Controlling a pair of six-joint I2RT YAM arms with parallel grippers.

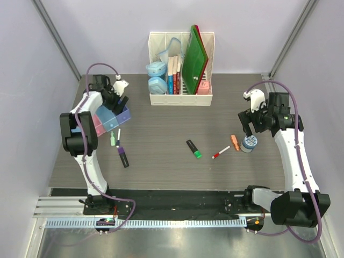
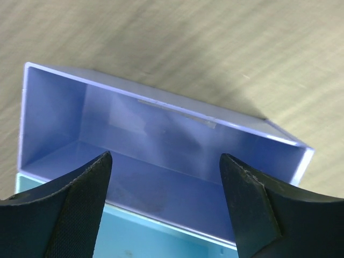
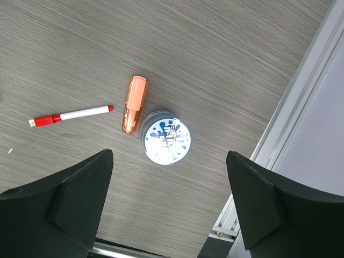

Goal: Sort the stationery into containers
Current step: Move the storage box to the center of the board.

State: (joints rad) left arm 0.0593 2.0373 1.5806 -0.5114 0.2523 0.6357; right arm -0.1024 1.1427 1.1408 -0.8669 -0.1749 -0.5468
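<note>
Four containers stand side by side at the left: a blue one partly hidden by my arm, a pink tray [image 1: 98, 126], a light blue tray [image 1: 107, 119] and a purple tray [image 1: 123, 115]. My left gripper [image 1: 121, 104] hovers open over them. In the left wrist view its jaws [image 2: 165, 157] frame the empty purple tray [image 2: 161, 140], with the light blue tray [image 2: 134, 236] beside it. My right gripper [image 1: 250, 128] hangs open above the round blue-lidded pot [image 3: 165, 137]. An orange piece [image 3: 134, 111] touches the pot, and a red-capped pen [image 3: 70, 115] lies farther left. A green-ended marker [image 1: 194, 149], a purple-ended marker [image 1: 123, 156] and a mint highlighter [image 1: 113, 140] lie on the table.
A tall white file rack [image 1: 181, 95] at the back centre holds books, green folders [image 1: 193, 59] and two pale blue cases [image 1: 156, 76]. A metal rail [image 3: 301, 134] runs along the table's right edge close to the pot.
</note>
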